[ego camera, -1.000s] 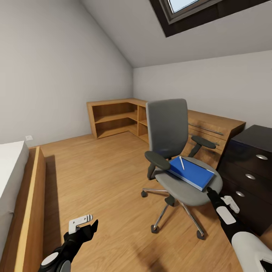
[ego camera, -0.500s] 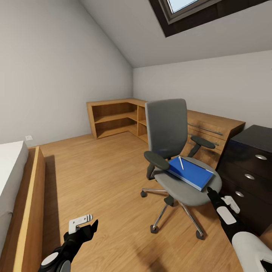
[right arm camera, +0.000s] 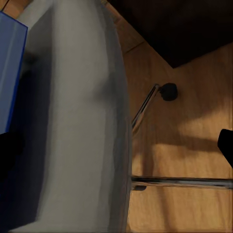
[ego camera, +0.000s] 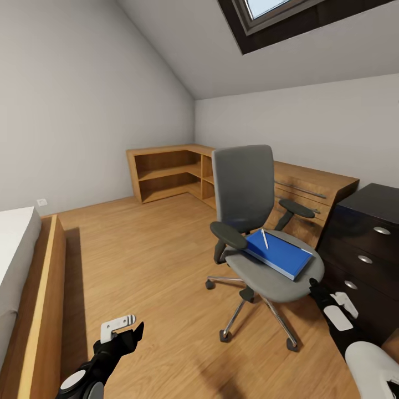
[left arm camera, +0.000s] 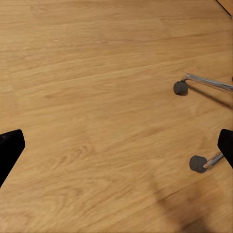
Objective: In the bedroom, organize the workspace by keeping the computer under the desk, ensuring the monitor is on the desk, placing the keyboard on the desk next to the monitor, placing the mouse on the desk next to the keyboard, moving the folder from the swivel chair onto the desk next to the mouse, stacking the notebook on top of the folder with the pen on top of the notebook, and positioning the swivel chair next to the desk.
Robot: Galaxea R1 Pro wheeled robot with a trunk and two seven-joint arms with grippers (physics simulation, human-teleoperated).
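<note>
Twice over, found the same story at the pincers. Saw the left gripper (ego camera: pixel 128 328) low over the bare honey-coloured wooden plank floor (ego camera: pixel 155 260), spread wide and holding nothing. In the left wrist view, caught its black fingertips (left arm camera: pixel 9 148) at the far edges, with just boards and two chair castors (left arm camera: pixel 180 88) between. Saw the right gripper (ego camera: pixel 331 295) likewise fully parted and empty, just beside the front rim of the seat, not touching as far as could be told.

Found the grey padded swivel chair with black armrests and chrome star base (ego camera: pixel 244 188) standing on the floor, near the black three-drawer unit with round silver knobs (ego camera: pixel 366 244) at the desk's end. Spotted the flat bright blue rectangular folder (ego camera: pixel 280 254) lying askew on the seat, one corner out at the seat's edge on the drawer side. Noticed the thin short pale stick of a pen (ego camera: pixel 265 238) resting on top of the folder, towards the backrest end.

Judged the folder light, stiff and flat, with a slick cover. Reckoned on pinching the corner nearest the right gripper, out at the seat rim, with no grip to be had flat from above. Feared the loose pen rolling off at any tilt, so thought best to lift level or take the pen away first. Expected the chair to roll on its castors under any sideways push.
</note>
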